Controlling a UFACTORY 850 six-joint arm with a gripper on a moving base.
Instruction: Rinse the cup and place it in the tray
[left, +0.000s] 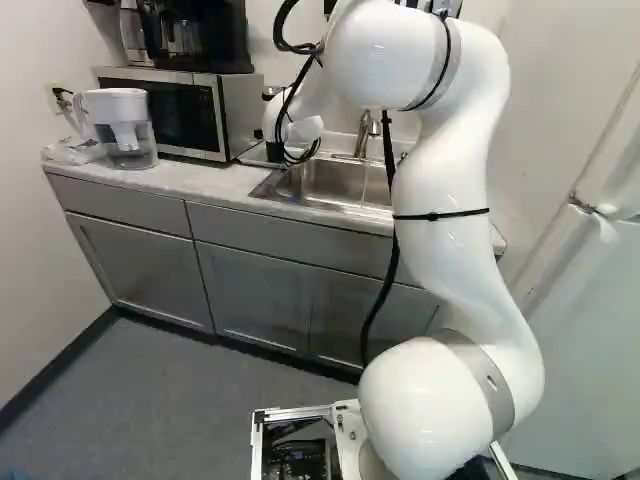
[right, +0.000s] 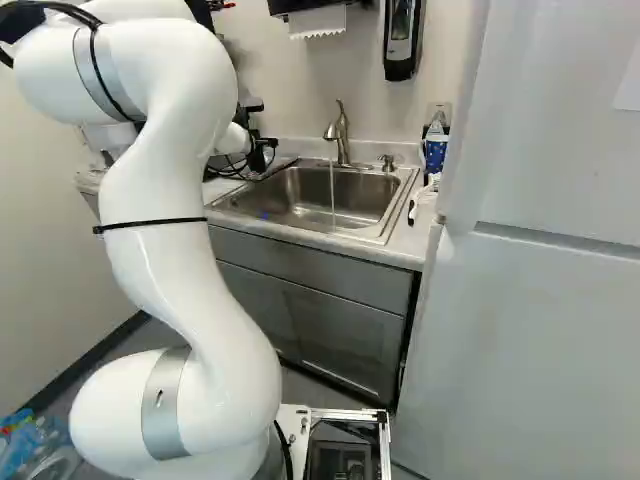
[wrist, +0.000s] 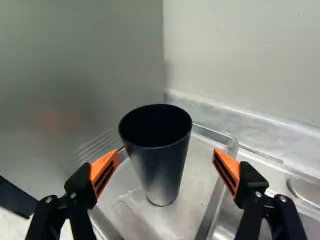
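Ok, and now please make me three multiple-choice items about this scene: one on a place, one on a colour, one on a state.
1. Where does the cup stand?
A) In the sink
B) In the tray
C) On the microwave

2. What colour are the pads of the gripper?
A) Orange
B) Green
C) White

3. What is the state of the faucet?
A) Shut off
B) Dripping slowly
C) Running

Answers:
1: B, the wrist view shows its base on the metal tray floor.
2: A, both pads show bright orange in the wrist view.
3: C, a thin, unbroken stream of water falls from it in the right base view.
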